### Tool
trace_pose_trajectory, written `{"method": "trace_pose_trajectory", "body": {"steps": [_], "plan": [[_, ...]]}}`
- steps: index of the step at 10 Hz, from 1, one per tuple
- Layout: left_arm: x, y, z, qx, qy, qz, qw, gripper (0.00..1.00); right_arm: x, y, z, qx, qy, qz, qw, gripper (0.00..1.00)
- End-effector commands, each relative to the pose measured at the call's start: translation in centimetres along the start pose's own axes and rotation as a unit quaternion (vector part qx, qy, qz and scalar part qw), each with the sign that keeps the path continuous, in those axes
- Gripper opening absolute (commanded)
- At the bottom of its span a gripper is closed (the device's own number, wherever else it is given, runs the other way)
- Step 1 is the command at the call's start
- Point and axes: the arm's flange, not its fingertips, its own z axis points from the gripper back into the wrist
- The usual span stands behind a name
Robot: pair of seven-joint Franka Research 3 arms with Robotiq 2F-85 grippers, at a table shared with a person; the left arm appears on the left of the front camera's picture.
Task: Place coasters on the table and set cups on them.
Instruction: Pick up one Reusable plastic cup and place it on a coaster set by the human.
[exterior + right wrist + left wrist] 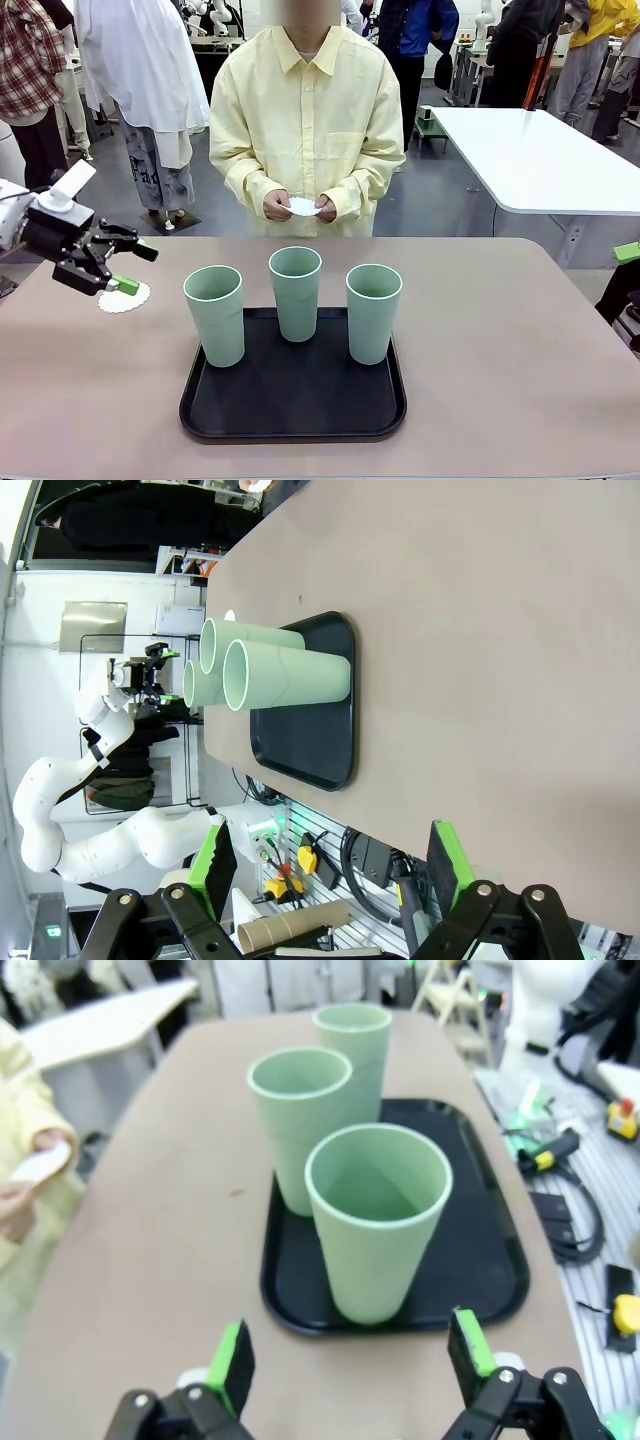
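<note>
The left gripper (pixel 135 268), jaws spread wide and holding nothing, hangs low over the left end of the beige-pink table (pixel 520 350). One lacy white coaster (pixel 124 297) lies flat on the table right under it, and a green-padded fingertip covers part of its rim. In the left wrist view, the left gripper (pixel 350 1355) frames three mint-green cups (pixel 375 1222) in a row, the farthest half hidden behind the middle one. All three cups stand upright in a black tray (pixel 290 410) at mid-table. The right gripper (pixel 330 860) is likewise spread and holds nothing, poised off the table's edge above cables. Across the table a person in a pale yellow shirt (pixel 305 120) holds another white coaster (pixel 303 207) in both hands (pixel 300 206), edges partly hidden by fingers. A glossy white table (pixel 540 155) stands behind to the right.
</note>
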Motion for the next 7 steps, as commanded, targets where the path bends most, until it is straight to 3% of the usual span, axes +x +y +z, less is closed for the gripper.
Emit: {"method": "trace_pose_trajectory", "body": {"steps": [1,7], "plan": [[-3.5,-0.3,-1.0,-0.001,-0.037,-0.011,0.999,1.00,0.2,-0.1,0.0,0.014,-0.003,0.008,1.000,1.00],[-7.5,-1.0,-4.8,-0.022,-0.109,-0.036,0.993,1.00,0.2,-0.1,0.0,0.014,-0.003,0.008,1.000,1.00]]}}
